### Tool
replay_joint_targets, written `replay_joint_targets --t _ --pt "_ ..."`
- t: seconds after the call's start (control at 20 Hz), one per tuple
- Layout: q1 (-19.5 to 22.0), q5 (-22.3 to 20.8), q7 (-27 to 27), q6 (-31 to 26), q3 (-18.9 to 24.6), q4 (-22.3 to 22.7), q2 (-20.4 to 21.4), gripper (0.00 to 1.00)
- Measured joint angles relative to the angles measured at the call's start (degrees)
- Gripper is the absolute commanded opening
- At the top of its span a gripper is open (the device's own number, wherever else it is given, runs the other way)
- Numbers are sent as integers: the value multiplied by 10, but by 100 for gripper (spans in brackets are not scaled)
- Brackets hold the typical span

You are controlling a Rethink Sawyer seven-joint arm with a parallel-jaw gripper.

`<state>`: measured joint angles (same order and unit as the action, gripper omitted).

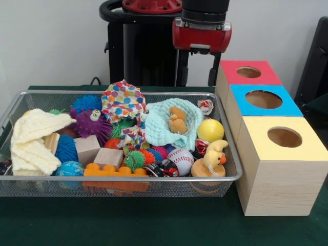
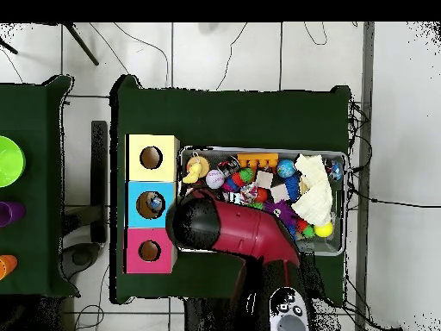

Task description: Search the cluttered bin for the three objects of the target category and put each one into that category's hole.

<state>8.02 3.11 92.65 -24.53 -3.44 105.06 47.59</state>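
A wire-mesh bin holds a jumble of toys. Among them are a yellow ball, a baseball, a blue globe ball, a purple spiky ball with eyes, two wooden blocks, an orange brick and a yellow duck plush. Right of the bin stand three wooden boxes with holes, topped red, blue and yellow. My gripper hangs open and empty above the bin's far right corner. In the overhead view the arm hides it, and something small lies in the blue box's hole.
Cloths cover part of the pile: a cream knit one at the left, a polka-dot one in the middle and a teal one with a small brown teddy on it. Green cloth covers the table.
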Motion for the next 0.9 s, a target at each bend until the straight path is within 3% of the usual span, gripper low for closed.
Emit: replay_joint_targets --t 0.9 --pt "91 -88 0 0 84 2 7 100"
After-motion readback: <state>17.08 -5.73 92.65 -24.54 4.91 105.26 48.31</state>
